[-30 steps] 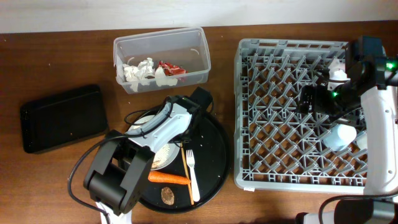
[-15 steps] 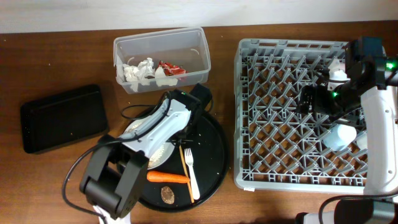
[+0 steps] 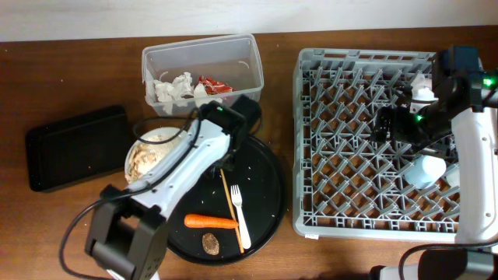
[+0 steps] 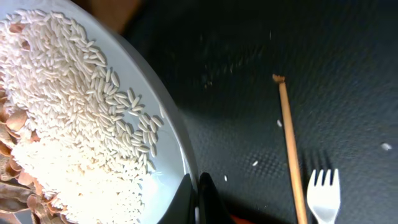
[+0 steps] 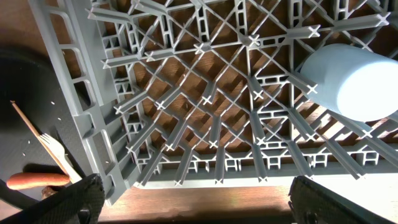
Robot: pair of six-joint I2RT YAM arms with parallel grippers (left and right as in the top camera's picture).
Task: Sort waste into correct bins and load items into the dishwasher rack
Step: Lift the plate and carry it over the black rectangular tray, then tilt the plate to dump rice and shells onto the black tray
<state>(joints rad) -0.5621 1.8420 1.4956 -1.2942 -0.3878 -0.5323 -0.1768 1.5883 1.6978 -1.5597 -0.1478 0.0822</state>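
**Plate (image 4: 169,167) pinched at the rim by the left tool (image 4: 194,196); right tool (image 5: 196,186) spread wide over the dishwasher rack (image 3: 366,56).**

The off-white plate, loaded with rice (image 4: 74,124) and beige food (image 4: 12,186), was gripped on its right rim by the left tool's fingers, pressed tight on it. It was seen at the upper-left edge of the round black tray (image 3: 268,194), just below the clear tub (image 3: 249,58) and to the right of the small black tray (image 3: 78,148). It was lifted. On the round tray a carrot (image 3: 210,222), a brown lump (image 3: 209,243), a white fork (image 3: 241,218) and a chopstick (image 3: 226,194) were seen lying. Napkins (image 3: 173,87) and a red wrapper (image 3: 212,84) were seen in the tub. The right tool was held above the rack with nothing between its jaws, and a pale blue cup (image 5: 354,81) was seen among the pegs.
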